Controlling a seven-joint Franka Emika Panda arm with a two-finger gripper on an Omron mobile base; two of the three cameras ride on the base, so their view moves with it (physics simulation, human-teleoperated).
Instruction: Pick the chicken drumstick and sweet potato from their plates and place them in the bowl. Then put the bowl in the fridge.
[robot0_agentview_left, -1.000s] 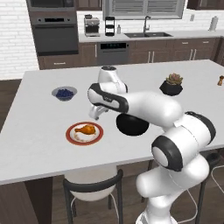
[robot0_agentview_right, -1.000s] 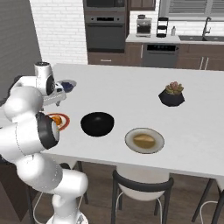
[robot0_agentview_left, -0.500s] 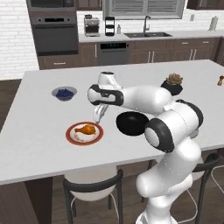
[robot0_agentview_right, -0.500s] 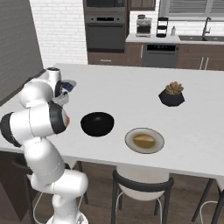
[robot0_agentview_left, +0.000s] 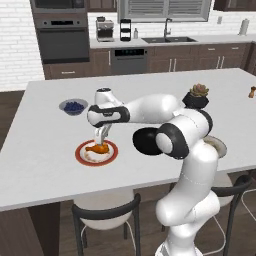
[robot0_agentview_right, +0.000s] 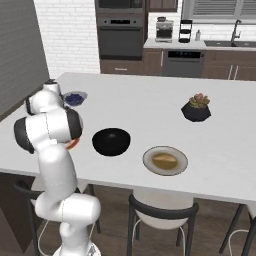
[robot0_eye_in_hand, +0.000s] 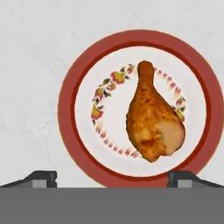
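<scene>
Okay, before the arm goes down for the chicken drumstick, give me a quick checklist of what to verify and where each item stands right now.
1. Two-finger gripper open: ok, tips stand wide apart.
2. Gripper above the golden-orange roasted chicken drumstick: ok, though the drumstick sits a little off centre toward one tip.
3. Drumstick on the white plate with the orange-red rim, nothing on top of it: ok.
4. Gripper empty: ok, nothing between the tips.
5. Glossy black bowl upright and empty: ok.
6. Tan sweet potato on the pale grey plate: ok.
</scene>
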